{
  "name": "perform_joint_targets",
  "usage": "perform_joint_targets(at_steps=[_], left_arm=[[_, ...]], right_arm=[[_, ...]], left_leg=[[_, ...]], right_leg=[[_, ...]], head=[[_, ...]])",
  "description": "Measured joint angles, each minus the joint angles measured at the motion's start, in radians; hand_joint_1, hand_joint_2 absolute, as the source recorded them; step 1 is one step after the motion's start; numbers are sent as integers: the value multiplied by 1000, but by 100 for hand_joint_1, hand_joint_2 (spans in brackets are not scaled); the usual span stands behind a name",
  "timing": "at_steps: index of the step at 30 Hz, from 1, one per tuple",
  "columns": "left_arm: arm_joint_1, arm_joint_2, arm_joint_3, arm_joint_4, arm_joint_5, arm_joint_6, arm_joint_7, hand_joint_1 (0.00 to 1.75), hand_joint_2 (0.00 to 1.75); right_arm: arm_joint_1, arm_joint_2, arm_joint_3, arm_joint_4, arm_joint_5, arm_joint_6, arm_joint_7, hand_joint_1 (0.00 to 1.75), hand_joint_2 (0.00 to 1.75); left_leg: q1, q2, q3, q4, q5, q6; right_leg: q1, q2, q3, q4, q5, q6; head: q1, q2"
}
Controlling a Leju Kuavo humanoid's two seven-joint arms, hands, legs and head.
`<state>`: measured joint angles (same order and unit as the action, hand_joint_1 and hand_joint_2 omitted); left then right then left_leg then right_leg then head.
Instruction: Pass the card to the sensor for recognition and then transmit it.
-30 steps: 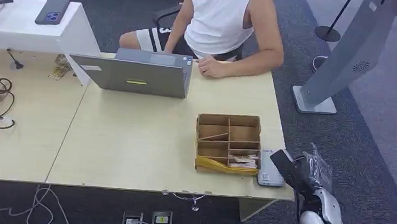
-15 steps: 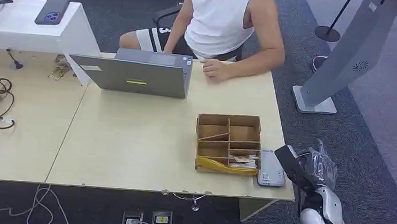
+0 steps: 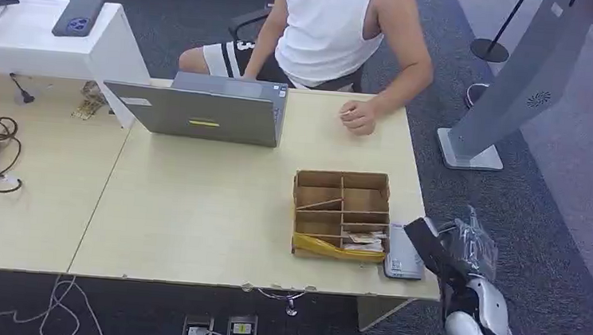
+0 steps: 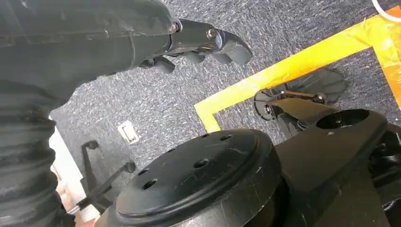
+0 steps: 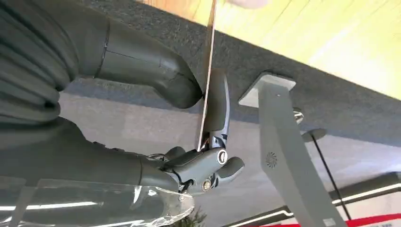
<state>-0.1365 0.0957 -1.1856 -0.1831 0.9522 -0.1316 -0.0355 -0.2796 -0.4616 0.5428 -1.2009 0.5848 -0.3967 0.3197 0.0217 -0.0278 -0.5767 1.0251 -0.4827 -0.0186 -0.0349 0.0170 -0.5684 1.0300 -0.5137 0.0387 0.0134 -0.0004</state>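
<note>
a: head view had the right hand at the desk's right edge, holding the card just beside the sensor, its tip over the sensor's near edge.

b: and the grip?

a: right wrist view showed the card edge-on, pinched between the thick thumb and a darker one of the fingers. the other fingers curled in below.

b: what could have gone wrong?

a: my guess: a thin pinch like that could let the card twist or slip onto the carpet. it also looked tilted, so the sensor might not have read it. the compartment box touched the sensor's other side, leaving little room.

b: anything unclear?

a: the card's face and the sensor's markings were too small to read. whether card and sensor touched, i couldn't tell. the left hand hung over the floor, fingers open, holding nothing. the person's hand rested on the desk, well apart.
</note>
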Motion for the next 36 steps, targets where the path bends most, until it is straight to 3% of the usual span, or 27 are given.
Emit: perform_joint_targets(at_steps=[18, 36], left_arm=[[0, -3, 0, 0, -12, 0, 0, 0, 175], [0, -4, 0, 0, -10, 0, 0, 0, 175]], right_arm=[[0, 27, 79, -60, 15, 77, -11, 175, 175], [-11, 39, 118, -45, 8, 92, -14, 175, 175]], left_leg=[[0, 0, 0, 0, 0, 0], [0, 0, 1, 0, 0, 0]], right_leg=[[0, 0, 0, 0, 0, 0], [0, 0, 0, 0, 0, 0]], head=[[0, 0], [1, 0]])
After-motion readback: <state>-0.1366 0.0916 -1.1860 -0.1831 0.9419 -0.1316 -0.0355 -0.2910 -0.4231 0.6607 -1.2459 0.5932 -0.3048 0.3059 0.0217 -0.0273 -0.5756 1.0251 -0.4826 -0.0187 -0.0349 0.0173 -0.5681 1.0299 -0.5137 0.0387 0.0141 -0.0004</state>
